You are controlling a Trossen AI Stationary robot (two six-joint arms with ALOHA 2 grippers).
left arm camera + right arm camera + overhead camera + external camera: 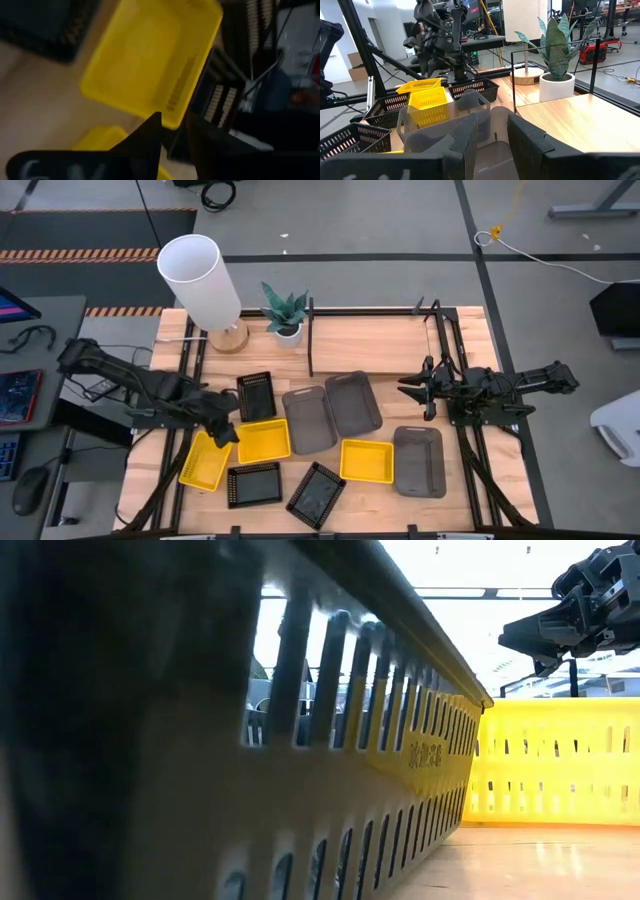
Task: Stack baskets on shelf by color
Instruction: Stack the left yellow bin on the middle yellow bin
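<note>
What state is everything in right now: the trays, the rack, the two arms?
Yellow baskets: three, loose on the table, unstacked.
Black baskets: three, scattered, unstacked.
Grey baskets: three, flat on the table, two side by side.
Shelf: holds no baskets.
Left gripper: low between two yellow baskets, jaws slightly apart, holding nothing.
Right gripper: raised beside the grey baskets, jaws open, empty.

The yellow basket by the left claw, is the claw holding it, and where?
No: the left claw is just above the edge of the yellow basket's rim, jaws slightly apart, holding nothing.
</note>
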